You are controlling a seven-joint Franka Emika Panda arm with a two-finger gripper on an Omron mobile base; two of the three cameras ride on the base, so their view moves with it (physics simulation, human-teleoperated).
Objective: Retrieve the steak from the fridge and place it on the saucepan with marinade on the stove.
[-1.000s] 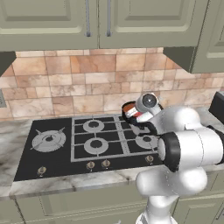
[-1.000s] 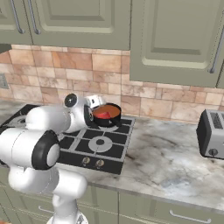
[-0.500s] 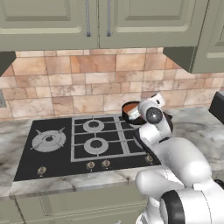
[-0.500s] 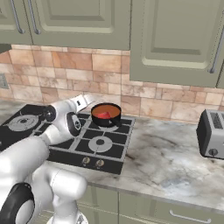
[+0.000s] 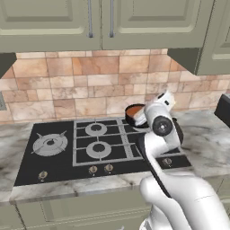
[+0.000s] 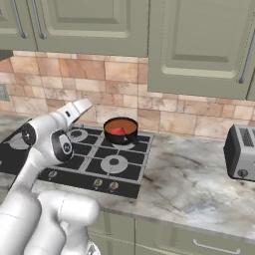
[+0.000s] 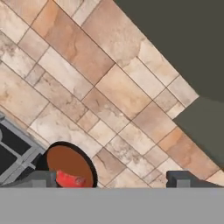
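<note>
Biggest thing in front of you: the green-grey wall cabinets (image 6: 199, 45) over a tan tile backsplash (image 5: 81, 85). Under them runs the marble counter (image 6: 194, 184), with the black stove (image 5: 85, 148) set into it, five burners, small knobs along the front edge. A grey toaster (image 6: 241, 152) stands on the counter well to the right of the stove.

Your white arm (image 5: 159, 134) rises in front of the stove's right side in the left base view, its hand end raised near the pan's rim.

The saucepan (image 6: 121, 130) sits on a back burner on the stove's right half, orange-brown liquid inside. The steak (image 6: 117, 131) lies in the pan, a small red lump in the liquid; you see it too in the hand view at the bottom, beside the left tip.

Your gripper (image 7: 111, 179) is spread wide, two dark tips far apart, nothing between them, pointing at the backsplash.
</note>
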